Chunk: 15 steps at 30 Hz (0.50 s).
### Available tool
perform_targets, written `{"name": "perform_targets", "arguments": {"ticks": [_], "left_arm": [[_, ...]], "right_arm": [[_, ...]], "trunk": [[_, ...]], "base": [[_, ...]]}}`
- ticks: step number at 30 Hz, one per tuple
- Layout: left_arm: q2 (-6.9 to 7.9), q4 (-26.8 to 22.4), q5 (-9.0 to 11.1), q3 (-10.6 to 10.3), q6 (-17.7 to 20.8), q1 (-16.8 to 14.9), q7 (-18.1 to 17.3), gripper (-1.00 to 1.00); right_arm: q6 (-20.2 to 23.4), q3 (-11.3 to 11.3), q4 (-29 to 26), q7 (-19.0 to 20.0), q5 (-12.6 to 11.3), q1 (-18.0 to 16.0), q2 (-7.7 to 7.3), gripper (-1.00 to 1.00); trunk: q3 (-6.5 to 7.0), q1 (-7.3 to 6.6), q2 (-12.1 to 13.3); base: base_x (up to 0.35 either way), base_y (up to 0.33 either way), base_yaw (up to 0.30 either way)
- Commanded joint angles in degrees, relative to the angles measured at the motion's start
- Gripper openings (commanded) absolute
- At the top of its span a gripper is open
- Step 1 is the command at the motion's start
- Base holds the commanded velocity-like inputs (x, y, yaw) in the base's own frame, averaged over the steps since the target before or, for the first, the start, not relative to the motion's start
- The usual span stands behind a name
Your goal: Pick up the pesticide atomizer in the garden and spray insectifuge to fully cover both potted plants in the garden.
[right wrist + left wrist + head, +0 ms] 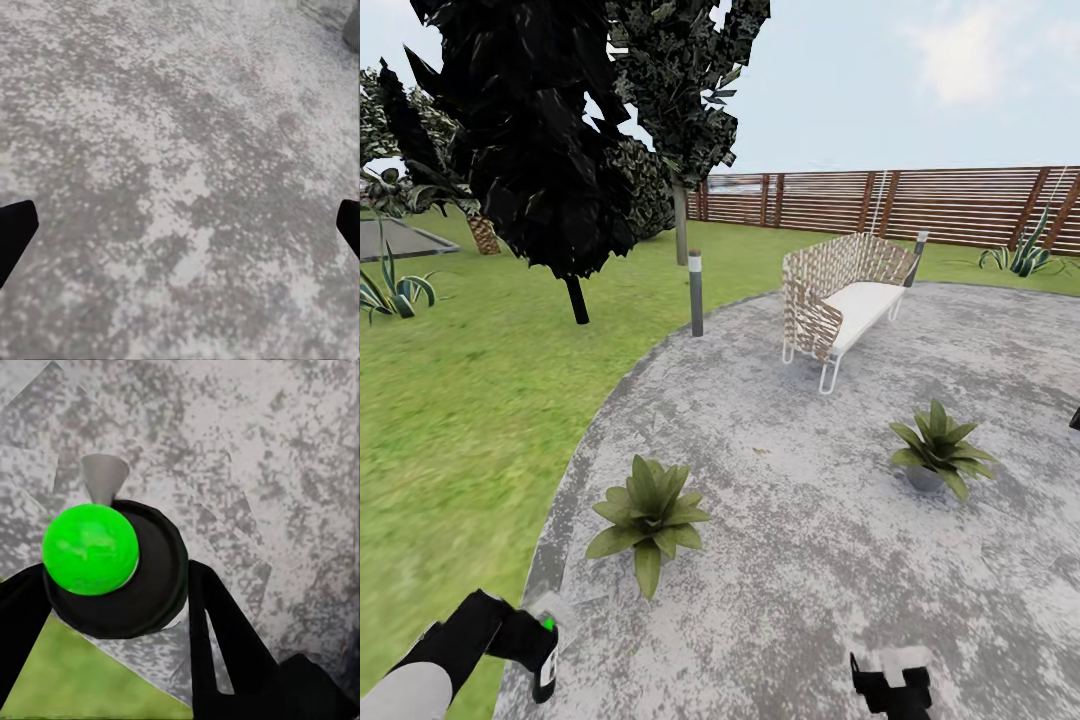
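Atomizer [112,566] sits clamped between the left gripper's [538,645] black fingers [217,637], low at the near left over the paving's [810,560] edge beside the lawn [470,420]. Its green cap and grey nozzle show in the left wrist view. Right gripper [892,685] hangs at the near right, fingers [13,232] spread wide over bare paving. One plant [648,512] stands just beyond the atomizer; the other plant [938,448] lies farther right. A wicker bench [842,300] stands far behind them, before the fence [920,205].

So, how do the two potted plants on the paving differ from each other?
The nearer potted plant hides its pot under its leaves; the farther potted plant shows a grey pot. The nearer stands by the lawn edge, the farther well inside the paving. Both are low green rosettes.
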Motion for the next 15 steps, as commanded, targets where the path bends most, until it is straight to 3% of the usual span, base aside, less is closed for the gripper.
{"name": "perform_targets", "arguments": {"ticks": [1,3,8,9,10,13,15], "left_arm": [[-0.38,-0.1,-0.3,0.4,0.6,0.0,-0.3,-1.0],[-0.82,0.0,-0.2,0.3,0.8,0.0,-0.2,-1.0],[-1.1,0.0,-0.4,0.0,4.3,0.0,-0.2,-1.0],[-4.94,-1.1,1.6,-0.1,8.4,0.0,6.0,-1.0],[-5.94,-1.5,1.8,-0.2,8.4,-0.1,6.1,-1.0],[-7.32,-3.0,2.0,-0.3,8.4,-0.1,6.2,-1.0],[-7.5,-3.6,2.0,-0.1,8.4,-0.1,6.2,-1.0]], "right_arm": [[-0.2,-0.2,0.2,-0.2,-1.2,-0.1,0.0,1.0],[-0.3,-0.2,0.8,-0.1,-2.5,-0.1,-0.02,1.0],[-0.3,-0.2,1.7,-0.1,-2.9,-0.1,-0.22,1.0],[-0.3,-0.1,1.9,-0.1,-3.4,-0.1,-0.39,1.0],[-0.3,-0.1,1.9,-0.1,-3.4,-0.1,-0.39,1.0],[-0.3,-0.1,1.9,0.0,-3.4,-0.1,-0.37,1.0],[-0.3,-0.1,1.9,0.0,-3.4,-0.1,-0.37,1.0]], "trunk": [[-0.04,-0.01,0.0],[-0.04,-0.01,0.0],[-0.04,-0.01,0.0],[-0.04,-0.01,0.0],[-0.04,-0.01,0.0],[-0.04,-0.01,0.0],[-0.04,-0.01,0.0]], "base": [[0.0,0.0,0.0],[0.0,0.0,0.0],[0.0,0.0,0.0],[0.0,0.0,0.0],[0.0,0.0,0.0],[0.0,0.0,0.0],[0.0,0.0,0.0]]}}
